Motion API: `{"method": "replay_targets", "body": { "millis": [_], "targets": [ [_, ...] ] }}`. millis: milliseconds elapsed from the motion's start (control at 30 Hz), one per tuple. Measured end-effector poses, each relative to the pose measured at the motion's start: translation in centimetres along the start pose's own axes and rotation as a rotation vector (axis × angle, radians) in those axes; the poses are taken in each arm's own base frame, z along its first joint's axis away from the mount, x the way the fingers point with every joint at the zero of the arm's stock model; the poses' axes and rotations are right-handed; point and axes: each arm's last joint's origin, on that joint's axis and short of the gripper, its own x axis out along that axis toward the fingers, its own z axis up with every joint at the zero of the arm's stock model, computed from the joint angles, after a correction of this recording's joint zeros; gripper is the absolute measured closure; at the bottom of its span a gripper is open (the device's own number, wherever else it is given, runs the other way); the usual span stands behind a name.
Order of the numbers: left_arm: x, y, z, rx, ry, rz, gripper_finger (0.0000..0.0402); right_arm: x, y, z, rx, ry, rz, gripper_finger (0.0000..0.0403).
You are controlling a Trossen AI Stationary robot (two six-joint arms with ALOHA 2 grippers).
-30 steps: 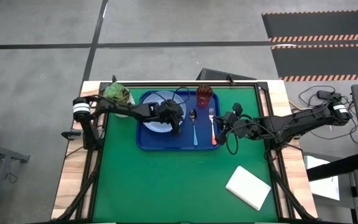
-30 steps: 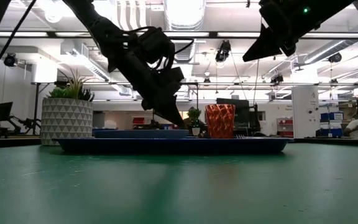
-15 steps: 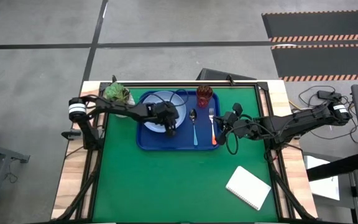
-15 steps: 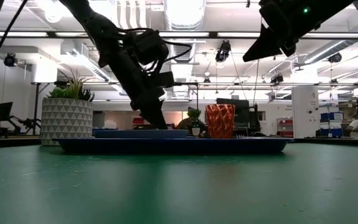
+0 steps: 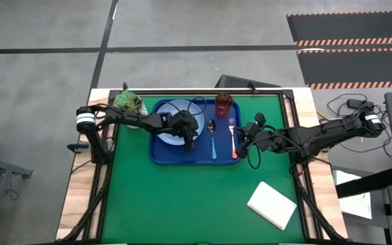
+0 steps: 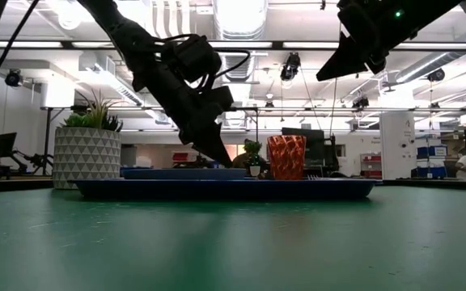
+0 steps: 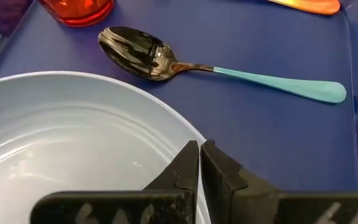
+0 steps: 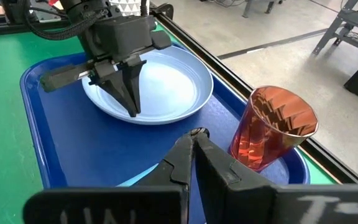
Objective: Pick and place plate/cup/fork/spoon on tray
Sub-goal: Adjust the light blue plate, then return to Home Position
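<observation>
We've got the tray [image 5: 194,153] on the green surface [image 5: 196,197]: plate [image 5: 172,112] at its plant end, cup [image 5: 224,104] at a far corner, spoon [image 5: 212,139] and fork [image 5: 233,139] alongside. Left hand [image 5: 190,140], fingers together, hangs over the plate's rim; right hand [image 5: 241,147], also pinched together, sits high by the tray's fork edge.

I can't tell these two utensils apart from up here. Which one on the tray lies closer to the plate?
The spoon, with the light-blue handle, lies beside the plate. The orange-handled fork lies farther off on the tray, below the cup.
</observation>
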Motion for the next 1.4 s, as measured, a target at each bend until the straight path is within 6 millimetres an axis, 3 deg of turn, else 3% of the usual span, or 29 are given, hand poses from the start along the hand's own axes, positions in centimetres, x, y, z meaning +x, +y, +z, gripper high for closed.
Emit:
{"method": "replay_targets", "body": {
  "millis": [500, 633, 867, 1133, 1400],
  "targets": [
    [-0.1, 0.0, 0.8, -0.026, -0.087, 0.085, 0.0402, 0.0, 0.0, -0.1, -0.017, 0.002, 0.001, 0.0394],
    [-2.3, -0.2, 1.9, -0.002, -0.159, 0.081, 0.0401, 0.3, 0.1, -1.1, -0.091, 0.005, 0.055, 0.0394],
    [-7.2, -1.9, 1.5, 0.117, -0.286, 0.044, 0.0402, -0.2, -0.2, -2.6, -0.128, -0.166, 0.198, 0.0394],
    [-12.6, -2.0, -1.7, 0.181, -0.428, -0.041, 0.0402, -1.6, -1.7, -4.6, -0.099, -0.263, 0.234, 0.0394],
    [-16.5, -1.7, -6.2, 0.177, -0.591, -0.047, 0.0402, -2.8, -3.1, -6.4, -0.096, -0.327, 0.234, 0.0394]
  ]
}}
